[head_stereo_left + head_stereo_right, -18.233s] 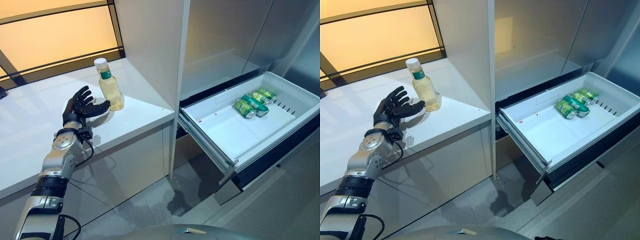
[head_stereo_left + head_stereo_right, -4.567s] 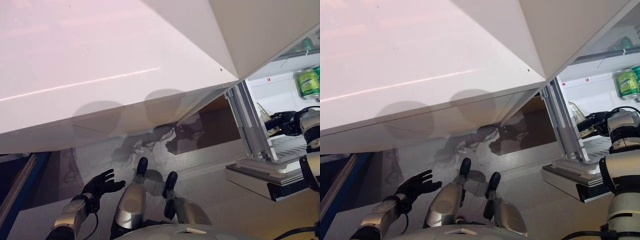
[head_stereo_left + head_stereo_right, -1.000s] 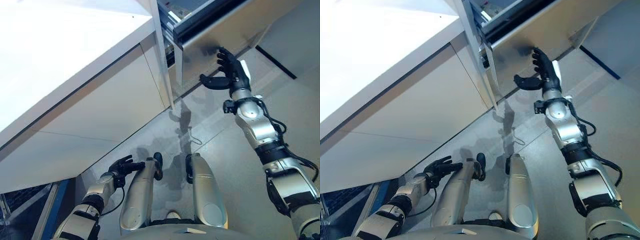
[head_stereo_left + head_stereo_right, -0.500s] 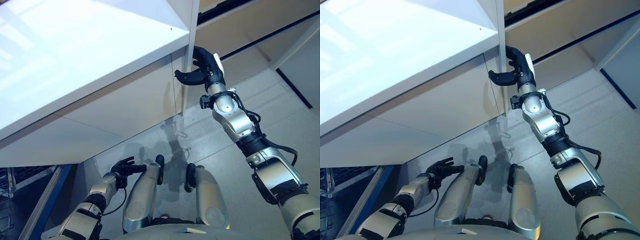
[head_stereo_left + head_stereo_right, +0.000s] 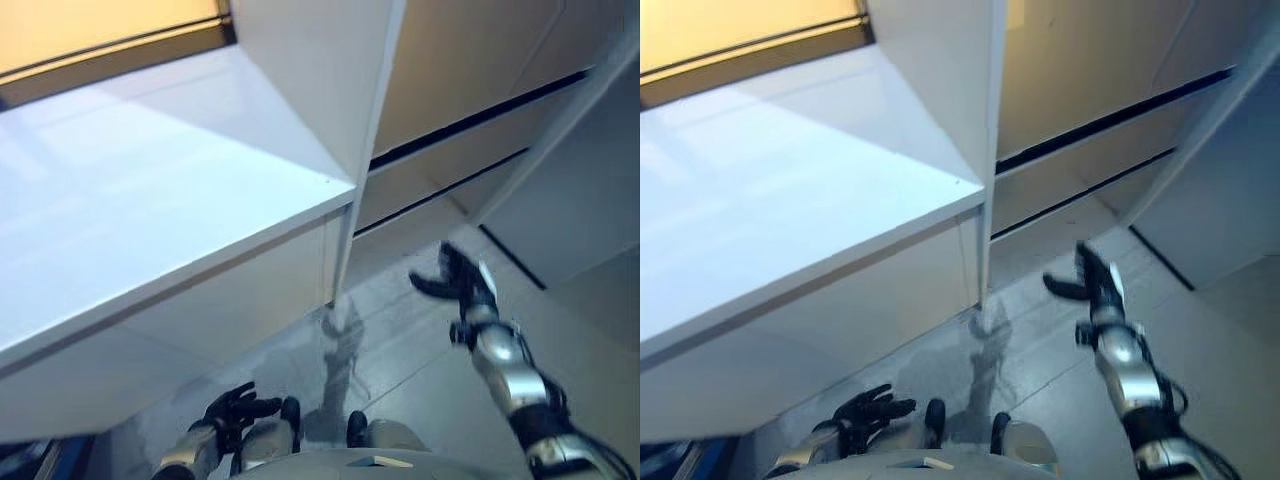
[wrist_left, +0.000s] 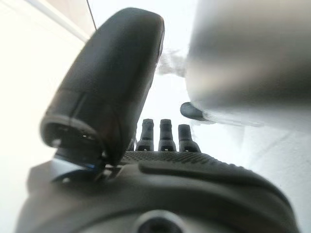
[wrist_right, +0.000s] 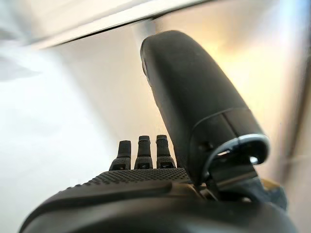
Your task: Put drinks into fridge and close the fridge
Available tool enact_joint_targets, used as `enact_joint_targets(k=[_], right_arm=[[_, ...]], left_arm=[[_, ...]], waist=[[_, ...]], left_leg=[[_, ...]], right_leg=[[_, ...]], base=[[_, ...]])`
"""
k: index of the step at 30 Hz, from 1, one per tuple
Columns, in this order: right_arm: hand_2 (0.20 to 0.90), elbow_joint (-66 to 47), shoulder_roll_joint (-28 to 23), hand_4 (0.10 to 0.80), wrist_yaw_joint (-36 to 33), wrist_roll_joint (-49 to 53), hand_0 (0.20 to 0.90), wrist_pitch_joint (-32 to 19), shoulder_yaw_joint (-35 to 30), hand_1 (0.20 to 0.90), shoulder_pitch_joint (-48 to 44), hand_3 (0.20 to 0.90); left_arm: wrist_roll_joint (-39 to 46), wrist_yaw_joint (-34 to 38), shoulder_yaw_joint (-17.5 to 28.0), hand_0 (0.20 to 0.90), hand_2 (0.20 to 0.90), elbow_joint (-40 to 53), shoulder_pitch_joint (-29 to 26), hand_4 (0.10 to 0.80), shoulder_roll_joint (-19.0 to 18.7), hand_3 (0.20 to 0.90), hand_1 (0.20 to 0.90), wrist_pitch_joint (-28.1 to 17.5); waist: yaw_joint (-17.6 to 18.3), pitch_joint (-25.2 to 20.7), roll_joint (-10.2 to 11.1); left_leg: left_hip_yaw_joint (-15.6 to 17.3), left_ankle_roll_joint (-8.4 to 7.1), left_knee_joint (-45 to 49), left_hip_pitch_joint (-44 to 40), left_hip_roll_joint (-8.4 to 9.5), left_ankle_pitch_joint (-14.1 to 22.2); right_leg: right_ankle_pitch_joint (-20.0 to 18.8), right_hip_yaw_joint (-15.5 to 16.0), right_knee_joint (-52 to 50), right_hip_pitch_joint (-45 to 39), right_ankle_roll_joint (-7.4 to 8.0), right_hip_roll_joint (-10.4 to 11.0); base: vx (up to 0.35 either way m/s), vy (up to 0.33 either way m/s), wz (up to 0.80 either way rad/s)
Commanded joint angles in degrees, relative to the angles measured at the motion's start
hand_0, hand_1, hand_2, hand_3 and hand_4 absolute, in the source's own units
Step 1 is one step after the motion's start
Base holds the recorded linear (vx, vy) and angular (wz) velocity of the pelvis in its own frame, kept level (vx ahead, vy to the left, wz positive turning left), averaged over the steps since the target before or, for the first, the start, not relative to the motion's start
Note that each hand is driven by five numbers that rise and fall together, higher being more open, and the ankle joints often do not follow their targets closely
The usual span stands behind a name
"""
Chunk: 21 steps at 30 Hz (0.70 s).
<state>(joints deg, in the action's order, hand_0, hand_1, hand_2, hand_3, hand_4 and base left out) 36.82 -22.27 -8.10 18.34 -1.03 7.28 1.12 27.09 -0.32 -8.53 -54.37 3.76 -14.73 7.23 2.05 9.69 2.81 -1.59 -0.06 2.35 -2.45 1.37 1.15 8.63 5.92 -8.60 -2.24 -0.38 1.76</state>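
The fridge drawer sits pushed in, its flat front level with the cabinet fronts, with dark gaps above and below it. No drink is in sight. My right hand is open and empty in the air above the floor, a little in front of the drawer front and apart from it; its straight fingers show in the right wrist view. My left hand hangs low near the floor, open and empty, with its fingers straight in the left wrist view.
A white counter runs along the left, bare, with a yellow-lit window strip behind it. A white upright panel divides the counter from the fridge. A grey cabinet side stands at the right. Grey tiled floor lies below.
The camera has tilted up. My right hand has come off the drawer front and is in the air above the floor. The drawer's front is now shut flush. My left hand stays low.
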Motion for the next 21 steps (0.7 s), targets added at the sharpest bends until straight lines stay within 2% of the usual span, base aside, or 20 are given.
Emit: enact_joint_targets(k=[1, 4, 5, 8, 11, 16, 21], right_arm=[[0.900, 8.87, 1.64, 0.800, 4.58, -3.81, 0.900, -2.36, -0.51, 0.900, 0.98, 0.900], [0.900, 19.67, 3.25, 0.800, 7.92, -4.70, 0.900, -2.66, -0.82, 0.900, 2.10, 0.900], [0.900, 25.06, 4.11, 0.800, 11.05, -6.00, 0.900, -1.17, -1.11, 0.900, 2.53, 0.900], [0.900, 33.40, 6.18, 0.800, 13.95, -7.38, 0.900, 1.09, -0.73, 0.900, 3.32, 0.900], [0.900, 36.13, 7.08, 0.800, 15.47, -6.50, 0.900, 2.81, -1.23, 0.900, 3.69, 0.900], [0.900, 36.56, 7.57, 0.800, 16.80, -7.81, 0.900, 5.66, -0.17, 0.900, 3.28, 0.900], [0.900, 36.10, 7.92, 0.800, 16.50, -7.91, 0.900, 7.00, 1.18, 0.900, 2.81, 0.900]], left_arm=[[-0.89, -2.07, 1.84, 0.900, 0.900, -3.86, -1.12, 0.800, -2.27, 0.900, 0.900, -3.40], [-2.76, -3.76, 1.74, 0.900, 0.900, -7.26, -1.84, 0.800, -2.34, 0.900, 0.900, -5.14], [-3.65, -4.77, 1.66, 0.900, 0.900, -9.52, -2.46, 0.800, -2.33, 0.900, 0.900, -5.97], [-6.21, -5.79, 1.03, 0.900, 0.900, -13.46, -3.18, 0.800, -1.50, 0.900, 0.900, -8.76], [-7.46, -6.38, 0.88, 0.900, 0.900, -15.67, -2.90, 0.800, -0.61, 0.900, 0.900, -10.78], [-6.98, -5.82, 0.52, 0.900, 0.900, -17.01, -2.82, 0.800, 0.65, 0.900, 0.900, -11.55], [-5.90, -5.68, -0.44, 0.900, 0.900, -16.45, -3.35, 0.800, 1.00, 0.900, 0.900, -9.41]], waist=[[1.15, -4.15, 0.14], [0.95, -4.51, 0.04], [0.89, -4.56, -0.16], [0.94, -4.80, -0.53], [1.11, -4.99, -0.80], [1.33, -5.38, -1.18], [1.59, -5.66, -1.59]], left_leg=[[4.64, 1.55, -1.42, -1.77, 0.91, 3.02], [4.66, 1.25, -3.51, -2.32, 0.76, 2.00], [4.61, 1.00, -4.80, -2.68, 0.64, 1.35], [4.42, 0.86, -5.73, -2.71, 0.60, 0.76], [4.67, 0.94, -4.98, -2.77, 0.64, 1.26], [4.65, 1.20, -4.71, -2.96, 1.01, 1.86], [4.62, 1.30, -4.86, -3.39, 1.08, 2.19]], right_leg=[[-7.98, -3.52, 7.17, 0.12, 4.10, -0.39], [-8.78, -3.20, 8.84, -0.54, 4.22, -0.69], [-9.15, -3.03, 9.85, -0.94, 4.24, -0.96], [-8.92, -3.24, 10.00, -1.04, 4.07, -1.37], [-8.54, -3.29, 9.76, -1.20, 4.05, -1.22], [-8.40, -3.79, 10.25, -1.43, 3.94, -1.41], [-8.21, -4.07, 10.46, -1.68, 4.03, -1.53]], base=[[-0.077, -0.020, -0.22], [-0.071, -0.018, -0.06], [-0.083, -0.002, -0.05], [-0.073, 0.010, -0.07], [-0.008, 0.005, -0.02], [-0.003, 0.009, -0.06], [0.006, 0.015, -0.06]])
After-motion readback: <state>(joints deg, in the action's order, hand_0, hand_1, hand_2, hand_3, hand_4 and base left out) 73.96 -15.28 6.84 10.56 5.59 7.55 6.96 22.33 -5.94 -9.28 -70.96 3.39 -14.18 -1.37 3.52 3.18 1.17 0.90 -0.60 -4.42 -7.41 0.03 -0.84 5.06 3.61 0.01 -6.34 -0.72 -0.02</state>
